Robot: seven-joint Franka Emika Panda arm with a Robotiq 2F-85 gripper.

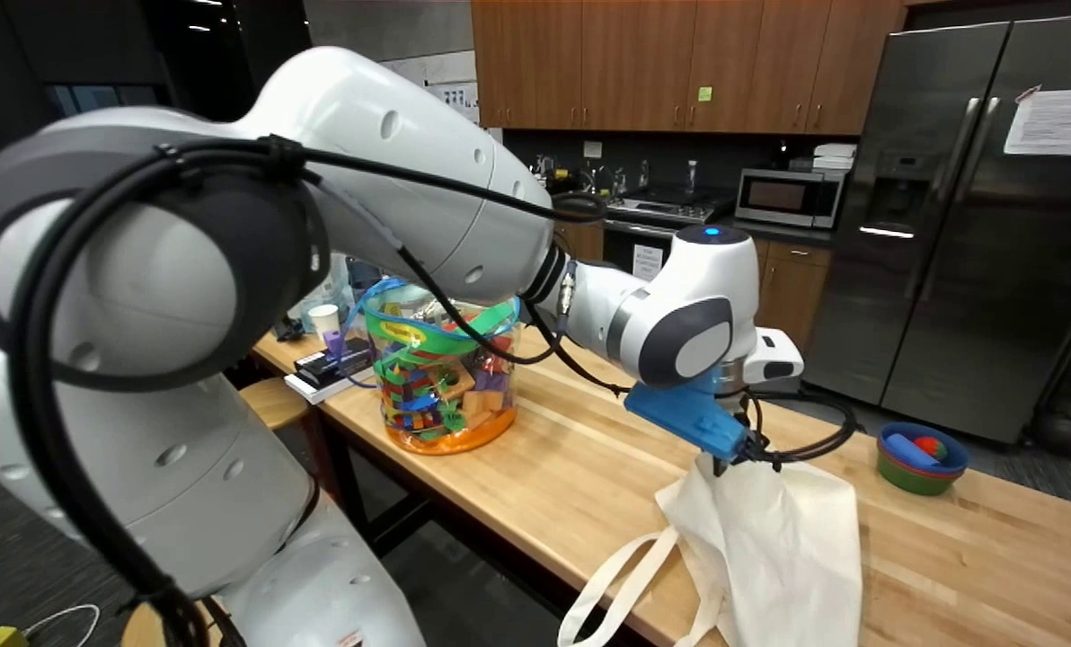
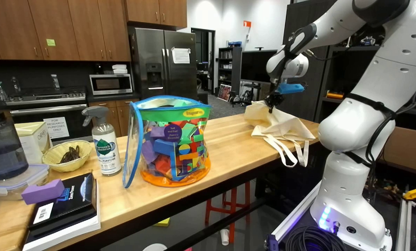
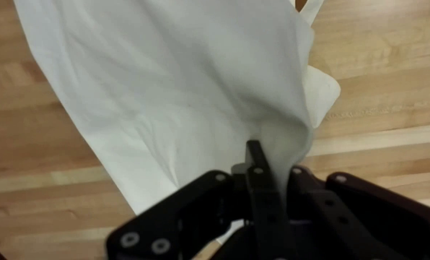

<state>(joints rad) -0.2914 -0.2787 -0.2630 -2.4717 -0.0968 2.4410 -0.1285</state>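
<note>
A cream cloth tote bag (image 1: 796, 548) lies partly raised on the wooden table, its handles (image 1: 616, 584) drooping over the near edge. My gripper (image 1: 738, 460) is above it, shut on a fold of the cloth. In an exterior view, the bag (image 2: 276, 120) peaks under the gripper (image 2: 271, 108), and the straps (image 2: 281, 148) hang off the table. Seen from the wrist, the bag (image 3: 179, 94) fills the middle, and a fold runs up between the dark fingers (image 3: 260, 173). One fingertip is hidden behind the cloth.
A clear zip bag of colourful blocks (image 2: 175, 150) stands on the table (image 2: 229, 143). Nested bowls (image 1: 922, 460) holding a red-green ball and a blue piece sit beyond the tote. A spray bottle (image 2: 105, 150), a basket (image 2: 68, 157) and a black box (image 2: 66, 200) occupy the far end.
</note>
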